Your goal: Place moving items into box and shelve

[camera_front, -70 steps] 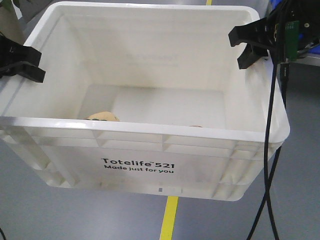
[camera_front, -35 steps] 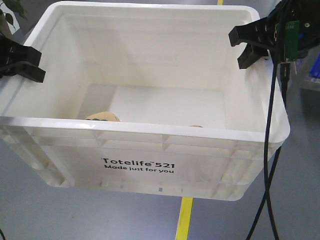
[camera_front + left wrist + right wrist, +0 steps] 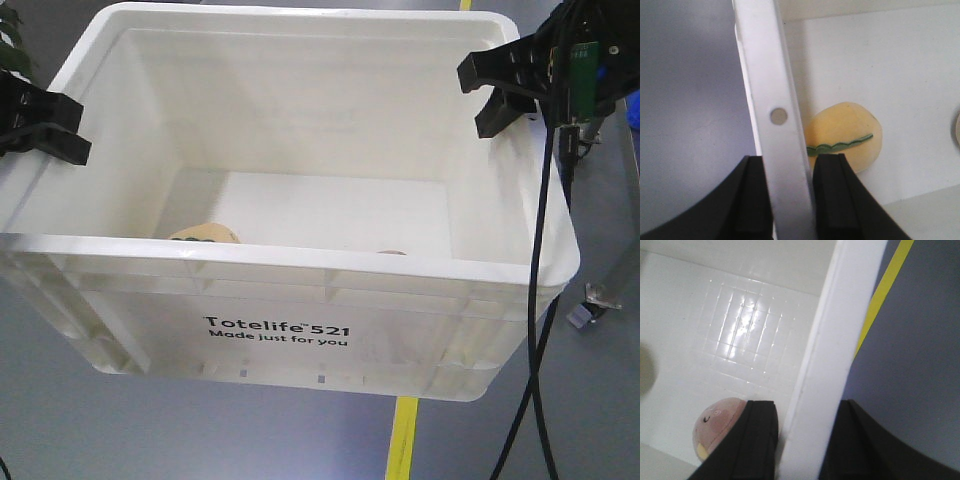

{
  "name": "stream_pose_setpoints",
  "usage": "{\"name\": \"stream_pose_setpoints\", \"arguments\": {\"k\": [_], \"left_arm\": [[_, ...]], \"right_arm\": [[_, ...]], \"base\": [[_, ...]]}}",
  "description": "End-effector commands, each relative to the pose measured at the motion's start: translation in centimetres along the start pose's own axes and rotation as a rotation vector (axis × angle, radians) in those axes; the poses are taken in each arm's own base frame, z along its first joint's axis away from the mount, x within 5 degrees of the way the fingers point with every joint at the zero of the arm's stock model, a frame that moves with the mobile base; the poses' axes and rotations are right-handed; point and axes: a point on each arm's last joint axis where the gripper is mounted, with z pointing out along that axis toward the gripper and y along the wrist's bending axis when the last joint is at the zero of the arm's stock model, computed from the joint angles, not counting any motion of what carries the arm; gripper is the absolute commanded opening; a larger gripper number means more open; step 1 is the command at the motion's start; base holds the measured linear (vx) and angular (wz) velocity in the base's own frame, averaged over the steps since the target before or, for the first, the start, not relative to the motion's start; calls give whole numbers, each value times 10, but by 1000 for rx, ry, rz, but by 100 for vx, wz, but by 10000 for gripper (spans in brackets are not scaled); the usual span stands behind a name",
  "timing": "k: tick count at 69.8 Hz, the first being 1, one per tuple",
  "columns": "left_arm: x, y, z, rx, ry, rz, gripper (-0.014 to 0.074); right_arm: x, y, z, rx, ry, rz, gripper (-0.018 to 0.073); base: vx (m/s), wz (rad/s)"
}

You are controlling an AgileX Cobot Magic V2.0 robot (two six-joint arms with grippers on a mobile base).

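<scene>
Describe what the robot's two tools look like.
The left tool and right tool are both matte black with thick, blocky fingers. A green circuit board sits behind the right one, and black cables hang from it.

Right tool [image 3: 804, 440] astride the white box [image 3: 842, 310] wall, pinkish toy [image 3: 715, 426] on the box floor just inside

There is one large white rectangular plastic crate [image 3: 300, 300] with black print on its front. Two small rounded toy foods lie in it: one cream-yellow toy [image 3: 845, 135] with a green wavy mark and one pinkish-brown toy [image 3: 715, 425]. There are two black tools, the left tool [image 3: 790, 165] and the right tool [image 3: 805, 410]. Each has two fingers clamped over the crate's rim, one finger inside and one outside. One yellow floor stripe [image 3: 405, 440] shows below the crate. Two black cables [image 3: 537, 260] hang at the right.
</scene>
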Motion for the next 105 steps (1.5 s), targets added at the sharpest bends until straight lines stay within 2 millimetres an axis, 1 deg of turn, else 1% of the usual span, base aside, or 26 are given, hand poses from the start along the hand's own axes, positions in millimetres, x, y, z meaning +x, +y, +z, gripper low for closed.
{"name": "stream_pose_setpoints", "arguments": {"k": [1, 47, 105], "left_arm": [[-12, -13, -26, 56, -181, 11, -17], [-12, -13, -26, 55, -182, 12, -17], [-12, -13, -26, 55, -182, 12, -17]], "right_arm": [[-5, 8, -33, -57, -170, -37, -12], [-5, 8, -33, -61, -170, -36, -12], [-5, 8, -33, -61, -170, -36, -12]], "base": [[56, 0], [56, -5], [52, -12]]}}
